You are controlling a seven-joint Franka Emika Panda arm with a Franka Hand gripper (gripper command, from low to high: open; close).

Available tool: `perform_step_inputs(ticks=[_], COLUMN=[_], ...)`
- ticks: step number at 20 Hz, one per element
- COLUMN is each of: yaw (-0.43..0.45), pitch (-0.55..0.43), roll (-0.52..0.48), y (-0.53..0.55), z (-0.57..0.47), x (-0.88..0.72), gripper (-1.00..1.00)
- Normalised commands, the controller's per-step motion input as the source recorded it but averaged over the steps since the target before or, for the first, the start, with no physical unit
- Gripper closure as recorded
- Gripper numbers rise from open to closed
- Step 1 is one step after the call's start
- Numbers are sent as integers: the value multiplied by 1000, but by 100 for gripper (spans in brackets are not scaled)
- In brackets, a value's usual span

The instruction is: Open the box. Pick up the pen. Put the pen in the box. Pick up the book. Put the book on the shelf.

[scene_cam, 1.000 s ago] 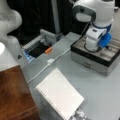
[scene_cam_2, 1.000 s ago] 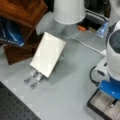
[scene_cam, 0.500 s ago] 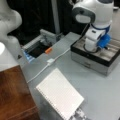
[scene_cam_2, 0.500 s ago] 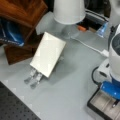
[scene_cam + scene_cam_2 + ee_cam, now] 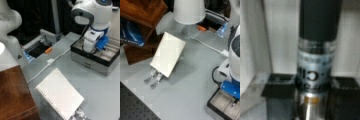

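Observation:
The box (image 5: 92, 63) stands open at a front view's right, its lined compartments (image 5: 223, 102) showing. My gripper (image 5: 89, 49) hangs down into it, below the blue wrist part (image 5: 231, 89). In the wrist view the gripper (image 5: 312, 100) is shut on the pen (image 5: 315, 60), a black barrel with a silvery band held level between the two black fingers (image 5: 280, 97) over the pale lining. The book (image 5: 60, 96) (image 5: 167, 53), white with a spiral edge, leans tilted on a metal stand. The reddish-brown shelf (image 5: 13, 93) is beside it (image 5: 142, 11).
A small grey tray (image 5: 37, 48) with a dark interior and an orange object (image 5: 48, 50) sits at the back. A white cable (image 5: 50, 61) runs across the table. A white lamp-like cone (image 5: 188, 11) stands behind the book. The metal stand's feet (image 5: 153, 77) stick out.

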Motion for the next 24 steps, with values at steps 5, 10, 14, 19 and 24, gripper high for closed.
perform_step_inputs(ticks=[5, 10, 14, 19, 24], yaw=[-5, 24, 27, 42, 89], pitch=[-133, -115, -91, -41, 17], roll=[-138, -185, -174, -171, -176], y=[-39, -13, -42, -125, -169], z=[-64, -18, 31, 88, 83], x=[-103, -88, -53, -7, 17], gripper=[-100, -100, -100, -100, -100])
